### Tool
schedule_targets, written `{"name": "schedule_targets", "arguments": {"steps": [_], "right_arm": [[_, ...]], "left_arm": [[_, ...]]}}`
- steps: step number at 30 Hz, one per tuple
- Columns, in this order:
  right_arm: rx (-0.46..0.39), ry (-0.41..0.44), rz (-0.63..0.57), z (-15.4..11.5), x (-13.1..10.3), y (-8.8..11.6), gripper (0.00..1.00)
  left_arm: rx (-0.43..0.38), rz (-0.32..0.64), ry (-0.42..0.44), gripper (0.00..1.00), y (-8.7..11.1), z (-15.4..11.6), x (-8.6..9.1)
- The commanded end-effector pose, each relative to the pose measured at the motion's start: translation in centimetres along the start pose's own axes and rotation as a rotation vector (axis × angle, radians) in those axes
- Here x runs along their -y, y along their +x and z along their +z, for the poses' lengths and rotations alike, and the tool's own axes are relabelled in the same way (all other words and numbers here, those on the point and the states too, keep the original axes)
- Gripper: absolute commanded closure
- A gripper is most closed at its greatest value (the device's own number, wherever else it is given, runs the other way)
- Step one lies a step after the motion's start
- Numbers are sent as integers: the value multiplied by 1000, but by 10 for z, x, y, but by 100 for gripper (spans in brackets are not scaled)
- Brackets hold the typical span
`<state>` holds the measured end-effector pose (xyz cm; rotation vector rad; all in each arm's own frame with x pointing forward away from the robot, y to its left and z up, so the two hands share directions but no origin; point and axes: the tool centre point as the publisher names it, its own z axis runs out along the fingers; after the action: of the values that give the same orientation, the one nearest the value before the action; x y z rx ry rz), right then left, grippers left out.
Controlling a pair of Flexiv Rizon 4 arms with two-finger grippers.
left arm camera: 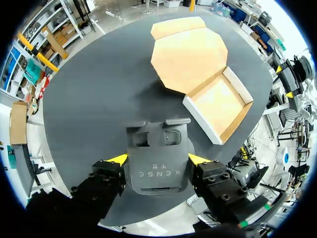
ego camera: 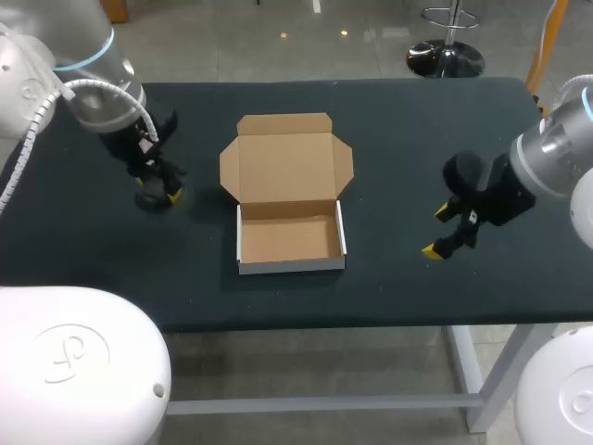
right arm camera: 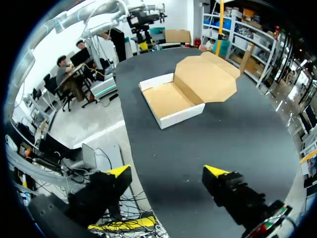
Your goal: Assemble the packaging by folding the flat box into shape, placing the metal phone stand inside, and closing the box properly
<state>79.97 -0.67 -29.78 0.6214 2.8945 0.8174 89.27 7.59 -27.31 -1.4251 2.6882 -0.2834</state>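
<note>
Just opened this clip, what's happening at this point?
The box is already folded into shape and lies between the two arms, its lid open and nothing inside. The left gripper is shut on the dark metal phone stand, off to one side of the box. The right gripper is open and empty on the other side.

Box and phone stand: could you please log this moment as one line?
box: folded, lid open, empty | left hand: shut on phone stand | right hand: open, empty
</note>
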Motion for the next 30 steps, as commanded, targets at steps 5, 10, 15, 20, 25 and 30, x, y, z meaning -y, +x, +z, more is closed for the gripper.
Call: {"name": "schedule_targets", "arguments": {"steps": [5,10,15,20,25,30], "right_arm": [[-6,-4,-2,-2,1,0,0],[-6,-4,-2,-2,1,0,0],[-6,-4,-2,-2,1,0,0],[-6,-4,-2,-2,1,0,0],[-6,-4,-2,-2,1,0,0],[-6,-4,-2,-2,1,0,0]], "left_arm": [[17,12,-29,100,37,1,13],[26,17,-32,100,61,4,20],[25,28,-35,100,83,4,27],[25,34,-31,100,98,2,32],[24,27,-34,100,110,7,37],[25,18,-33,100,120,12,39]]}}
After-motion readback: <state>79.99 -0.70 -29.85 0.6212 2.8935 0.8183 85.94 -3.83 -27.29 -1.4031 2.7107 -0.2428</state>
